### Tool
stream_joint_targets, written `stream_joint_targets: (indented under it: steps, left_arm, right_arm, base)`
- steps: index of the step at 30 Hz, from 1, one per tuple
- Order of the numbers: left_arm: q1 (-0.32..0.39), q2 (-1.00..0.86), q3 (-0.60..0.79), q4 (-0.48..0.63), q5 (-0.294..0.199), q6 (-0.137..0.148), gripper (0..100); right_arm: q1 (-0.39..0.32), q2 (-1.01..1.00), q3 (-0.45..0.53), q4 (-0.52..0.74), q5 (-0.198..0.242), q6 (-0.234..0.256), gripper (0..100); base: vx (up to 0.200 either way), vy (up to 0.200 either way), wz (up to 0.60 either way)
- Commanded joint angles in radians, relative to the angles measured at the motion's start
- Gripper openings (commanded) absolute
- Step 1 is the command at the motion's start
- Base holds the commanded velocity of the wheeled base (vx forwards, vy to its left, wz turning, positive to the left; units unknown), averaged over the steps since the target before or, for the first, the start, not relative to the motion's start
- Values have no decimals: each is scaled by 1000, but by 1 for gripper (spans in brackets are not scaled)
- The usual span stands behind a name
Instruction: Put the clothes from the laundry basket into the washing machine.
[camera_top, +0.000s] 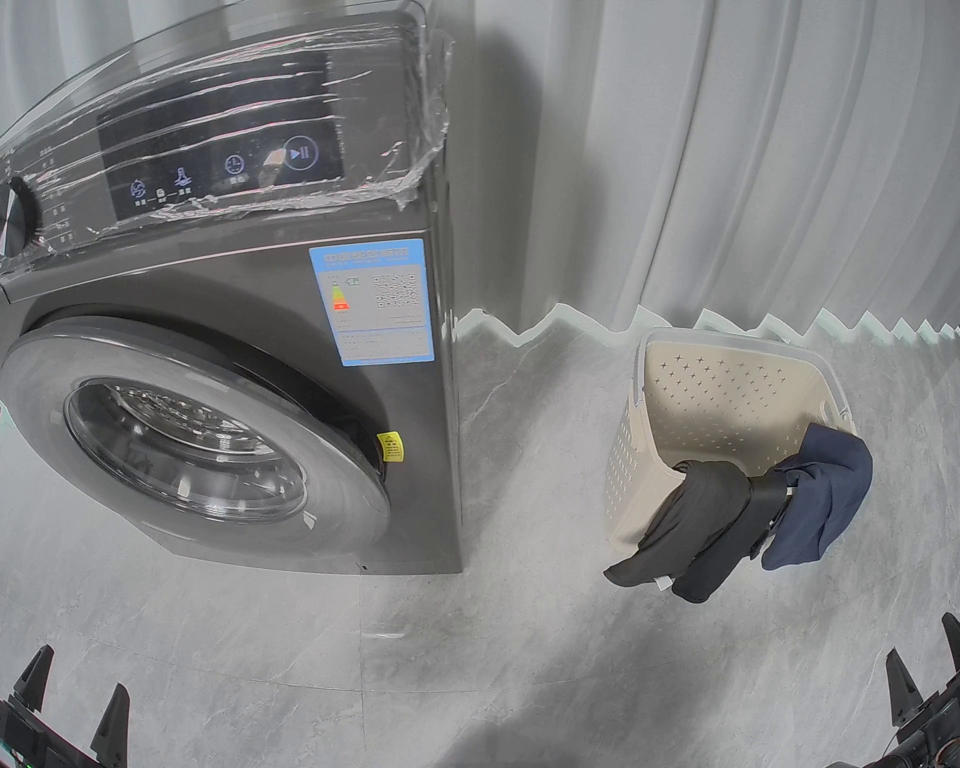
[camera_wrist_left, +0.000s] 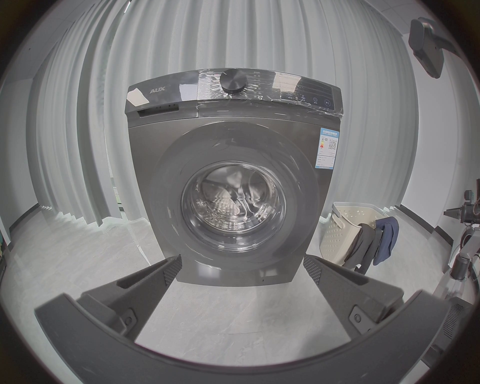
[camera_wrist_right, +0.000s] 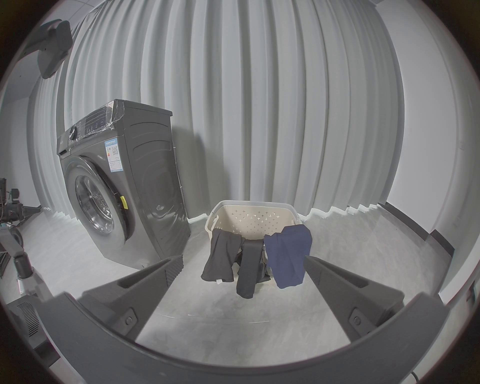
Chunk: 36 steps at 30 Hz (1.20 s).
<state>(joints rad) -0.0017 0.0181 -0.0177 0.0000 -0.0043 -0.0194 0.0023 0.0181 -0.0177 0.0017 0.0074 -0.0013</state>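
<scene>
Closest in, the left pincer (camera_top: 75, 690) hangs low over the grey floor (camera_top: 500, 650), released, fingers spread with nothing between them. The right pincer (camera_top: 922, 650) is just as slack and bare. The left one faces the washer, the right one the basket. Past them, the clothes sag over the near rim of the cream laundry basket (camera_top: 740, 340): a dark grey garment (camera_top: 690, 520), a black piece (camera_top: 745, 525) touching it, and a navy garment (camera_top: 825, 490) at the right corner. The basket stands on the floor to the right of the washing machine (camera_top: 250, 300), apart from it. The round door (camera_top: 190, 440) looks shut, though the angle leaves me unsure. A pale curtain (camera_top: 750, 150) hangs behind both.
</scene>
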Motion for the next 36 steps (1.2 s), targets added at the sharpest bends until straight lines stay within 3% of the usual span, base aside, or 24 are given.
stream_joint_targets:
  steps: [1,10,16,36]
  left_arm:
    - [0,-18,16,0,0,-1,100]
    - [0,-18,16,0,0,-1,100]
    - [0,-18,16,0,0,-1,100]
    - [0,-18,16,0,0,-1,100]
  right_arm:
    - [1,-18,16,0,0,0,100]
    - [1,-18,18,0,0,0,100]
    - [1,-18,16,0,0,0,100]
    - [1,-18,16,0,0,0,100]
  base:
    - [0,0,0]
    - [-200,0,0]
    - [0,0,0]
    - [0,200,0]
